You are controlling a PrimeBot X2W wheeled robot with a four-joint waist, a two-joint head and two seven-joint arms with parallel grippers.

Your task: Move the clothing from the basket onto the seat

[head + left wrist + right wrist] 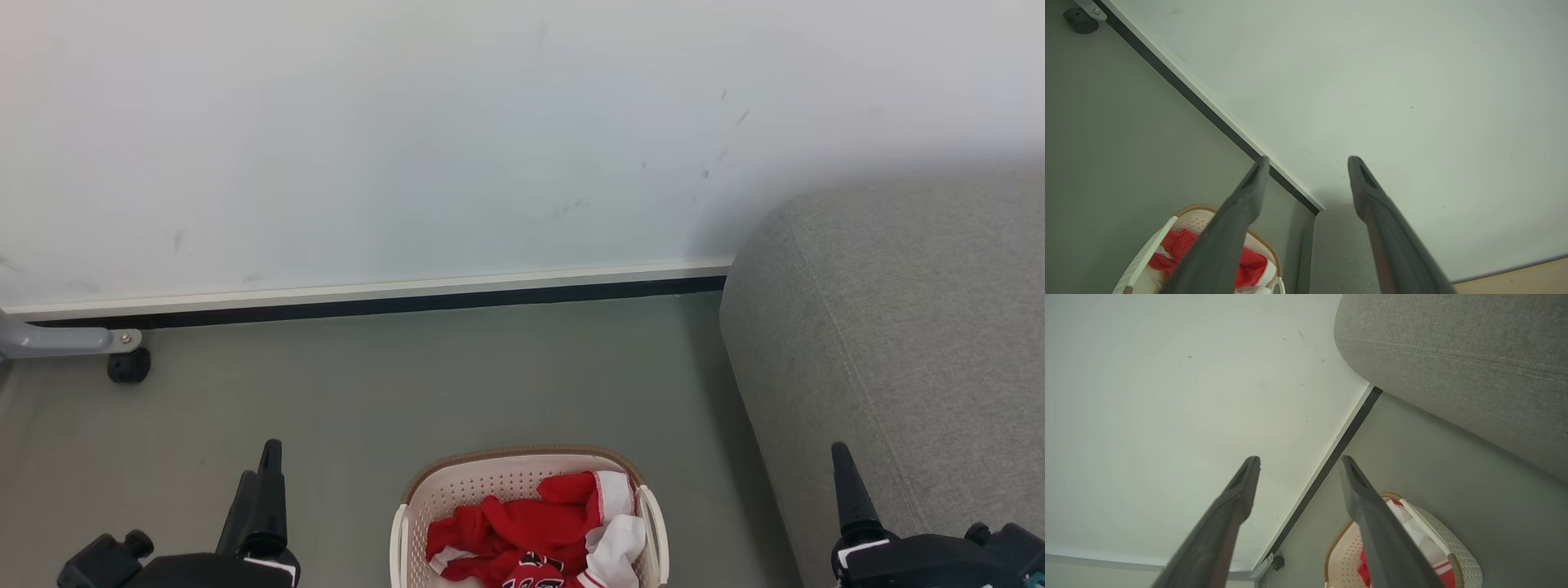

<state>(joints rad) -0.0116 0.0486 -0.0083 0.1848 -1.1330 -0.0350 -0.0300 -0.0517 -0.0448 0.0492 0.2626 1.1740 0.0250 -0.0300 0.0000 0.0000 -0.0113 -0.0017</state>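
The basket [522, 459], cream with a brown rim, stands on the floor at the bottom centre of the head view. Crumpled red and white clothing [531, 527] lies inside it. The light-grey seat [898, 343] rises at the right, next to the basket. My left gripper [263, 457] is low at the left and my right gripper [845, 469] low at the right, both apart from the basket. In the left wrist view the left gripper [1308, 161] is open and empty, apart from the basket [1186, 211]. The right gripper [1299, 459] is likewise open, with the seat [1453, 355] and basket [1466, 563] beyond.
A pale wall [408, 147] with a dark baseboard [375, 304] runs across behind the basket. A grey metal leg with a black caster [128, 365] stands at the far left. Grey floor [408, 384] lies between wall and basket.
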